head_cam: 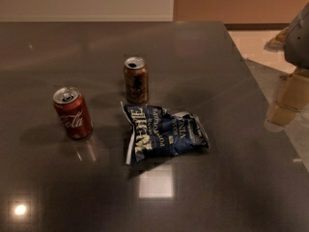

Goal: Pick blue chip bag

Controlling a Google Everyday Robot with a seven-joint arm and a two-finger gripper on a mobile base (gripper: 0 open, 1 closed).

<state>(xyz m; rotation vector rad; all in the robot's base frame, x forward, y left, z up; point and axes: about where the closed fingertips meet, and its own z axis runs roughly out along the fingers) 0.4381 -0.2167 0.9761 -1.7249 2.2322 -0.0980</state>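
My jaws hang right of the worktop [231, 178]; their gap I cannot tell. A brown-orange can [135, 80] stands just behind the blue chip bag [164, 133], with a red cola can [73, 112] to the left.

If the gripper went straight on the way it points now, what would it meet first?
The gripper, at the view's right edge, points down. Its line seems to end on the right margin of the table or the floor beside it; depth is unclear. The blue chip bag lies far left.

Dim warm light, square glare on the near table [241, 187], bright spot near left, soft shadow left of the red can [72, 113], gripper [288, 99] shaded at right edge
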